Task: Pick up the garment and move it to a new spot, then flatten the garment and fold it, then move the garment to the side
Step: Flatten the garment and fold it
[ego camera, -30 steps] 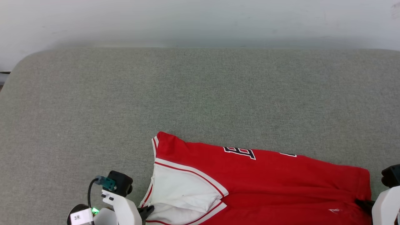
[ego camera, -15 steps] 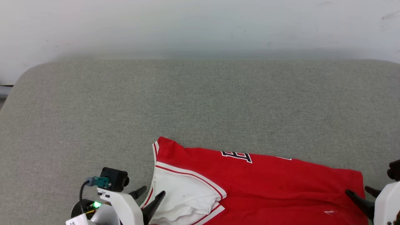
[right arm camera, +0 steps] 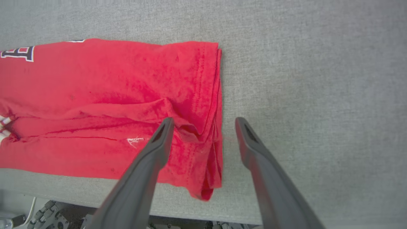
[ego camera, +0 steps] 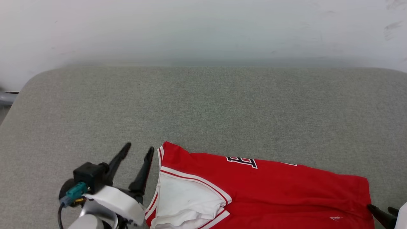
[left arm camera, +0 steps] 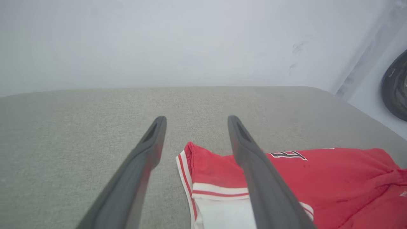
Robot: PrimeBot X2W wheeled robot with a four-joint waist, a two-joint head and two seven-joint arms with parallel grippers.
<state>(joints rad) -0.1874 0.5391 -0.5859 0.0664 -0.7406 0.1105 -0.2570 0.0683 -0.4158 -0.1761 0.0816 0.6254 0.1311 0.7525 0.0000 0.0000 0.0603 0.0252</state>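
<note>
The grey pad (ego camera: 203, 105) runs left to right under a white wall (ego camera: 203, 28). Near the left, the left gripper (ego camera: 139, 147) is spread wide and holds nothing, its fingers pointing to the far side just left of the garment (ego camera: 270, 184). In the left wrist view this gripper (left arm camera: 196, 119) frames the garment's (left arm camera: 318, 171) far-left corner, with its right finger crossing in front of the cloth.

The garment lies folded on the near part of the pad, right of centre. A white part with striped trim is at its left end, and part of the black lettering shows along its far edge.

At the right hem, the right gripper (ego camera: 380, 208) is also released. In the right wrist view the gripper (right arm camera: 204, 120) straddles the hem, left finger over the red cloth (right arm camera: 95, 95) and right finger over bare pad. Whether it touches the cloth cannot be told.
</note>
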